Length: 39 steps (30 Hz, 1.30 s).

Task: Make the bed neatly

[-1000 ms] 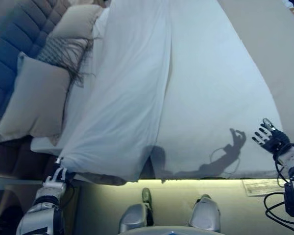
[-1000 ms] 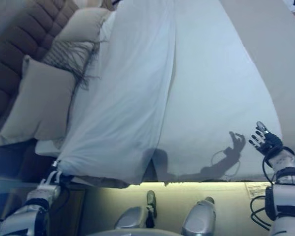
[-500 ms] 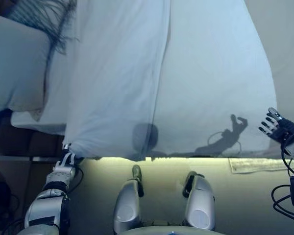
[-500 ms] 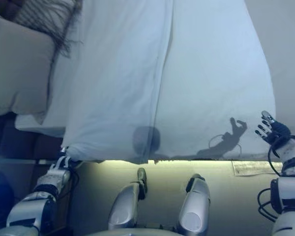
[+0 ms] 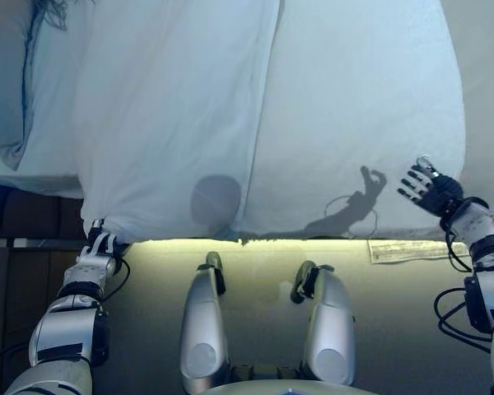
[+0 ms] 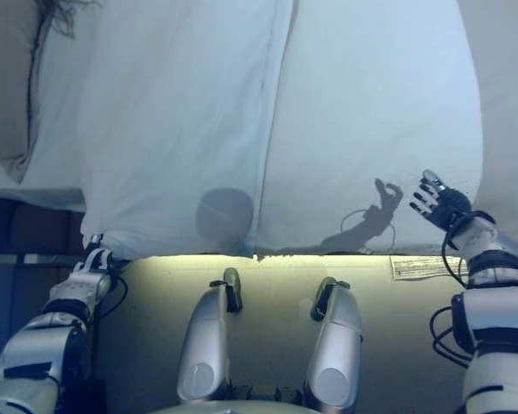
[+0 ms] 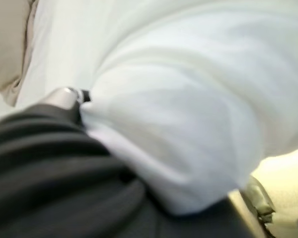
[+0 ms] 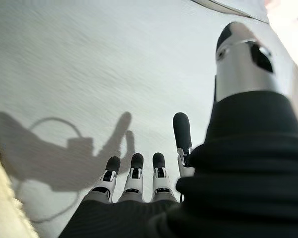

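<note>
Meanwhile, our view had swung down over the last second: the headboard and most of the pillows slid out at the upper left, and the near edge of the bed (image 5: 313, 239) moved up in our view, so we took that as the camera moving, not the bedding. Our left hand (image 5: 96, 247) stayed at the near left corner of the duvet (image 5: 165, 123), its fingers closed on a bunched fold of the cloth, as the left wrist view showed white fabric gathered against the dark cover. Our right hand (image 5: 428, 188) hovered at the near right side with fingers (image 8: 134, 173) spread and straight, holding nothing, just above the sheet (image 5: 362, 107).

We judged the duvet still covered only the left part of the bed, folded back on itself, so the spreading was not yet done; the right half lay bare.

The duvet looked soft, thin and flat, with a long rounded fold down the middle and gentle creases. The sheet was thin, flat and finely woven, taut over the mattress. One beige pillow (image 5: 4, 82) showed at the left, smooth and plump.
</note>
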{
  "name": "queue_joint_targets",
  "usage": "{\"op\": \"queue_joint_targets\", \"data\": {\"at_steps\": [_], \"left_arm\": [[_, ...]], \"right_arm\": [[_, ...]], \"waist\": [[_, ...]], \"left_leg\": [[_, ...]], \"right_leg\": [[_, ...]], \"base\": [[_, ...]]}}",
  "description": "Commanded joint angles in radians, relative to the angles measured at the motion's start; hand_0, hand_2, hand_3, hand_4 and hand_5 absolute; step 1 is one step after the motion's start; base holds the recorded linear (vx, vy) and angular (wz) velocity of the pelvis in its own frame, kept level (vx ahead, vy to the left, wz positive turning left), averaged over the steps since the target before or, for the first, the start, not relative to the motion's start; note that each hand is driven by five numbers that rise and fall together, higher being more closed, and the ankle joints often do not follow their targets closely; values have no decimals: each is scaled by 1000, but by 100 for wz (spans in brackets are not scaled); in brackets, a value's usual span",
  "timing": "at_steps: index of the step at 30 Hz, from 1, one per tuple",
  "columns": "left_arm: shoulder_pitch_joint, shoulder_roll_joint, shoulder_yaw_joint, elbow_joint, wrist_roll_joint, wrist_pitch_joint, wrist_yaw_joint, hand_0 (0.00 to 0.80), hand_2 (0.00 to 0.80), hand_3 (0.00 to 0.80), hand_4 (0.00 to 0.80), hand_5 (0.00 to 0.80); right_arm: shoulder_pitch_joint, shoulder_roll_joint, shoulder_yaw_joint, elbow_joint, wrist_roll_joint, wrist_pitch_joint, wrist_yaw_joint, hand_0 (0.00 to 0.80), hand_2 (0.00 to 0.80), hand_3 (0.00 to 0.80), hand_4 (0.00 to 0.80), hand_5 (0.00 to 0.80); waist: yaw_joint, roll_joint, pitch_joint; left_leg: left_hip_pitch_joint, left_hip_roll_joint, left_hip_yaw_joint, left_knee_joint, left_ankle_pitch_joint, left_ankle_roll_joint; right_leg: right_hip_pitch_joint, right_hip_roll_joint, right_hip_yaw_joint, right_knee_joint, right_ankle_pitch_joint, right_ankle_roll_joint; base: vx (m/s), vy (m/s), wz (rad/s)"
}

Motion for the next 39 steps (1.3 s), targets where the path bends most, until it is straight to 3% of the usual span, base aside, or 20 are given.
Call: {"op": "queue_joint_targets", "data": {"at_steps": [1,10,20,30,36,39], "left_arm": [[38,40,-31,47,-60,27,-28,0,0,0,0,0],[44,-36,-81,80,-77,96,-90,0,0,0,0,0],[55,-189,-144,43,-120,34,-153,0,0,0,0,0],[91,-364,-285,-95,-161,-65,-250,0,0,0,0,0],[117,-389,-370,-199,-175,-116,-292,0,0,0,0,0],[124,-384,-396,-237,-197,-128,-281,0,0,0,0,0]], "right_arm": [[-18,56,18,17,-1,-9,58,0,0,0,0,0],[-55,166,69,25,62,11,99,0,0,0,0,0],[-99,299,96,1,163,89,84,0,0,0,0,0],[-166,415,127,-32,268,118,-14,0,0,0,0,0],[-178,438,156,-45,217,104,-43,0,0,0,0,0],[-192,436,194,-48,63,59,-47,0,0,0,0,0]], "waist": [[27,-23,-7],[25,1,-2],[30,38,19],[47,95,39],[65,120,39],[78,127,39]], "left_leg": [[21,-17,9,62,-103,35],[-18,-29,15,69,-116,28],[-107,-52,15,74,-108,31],[-203,-99,18,38,-65,41],[-231,-124,21,-3,-31,51],[-234,-140,17,-31,-12,55]], "right_leg": [[3,-25,106,-94,92,88],[-52,-24,126,-78,89,96],[-151,-32,150,-42,87,102],[-258,-45,178,-37,119,119],[-283,-50,177,-78,154,127],[-282,-51,170,-112,172,130]], "base": [[-16,50,0],[-18,74,4],[-42,90,2],[-54,98,9],[-18,66,9],[-11,43,10]]}}
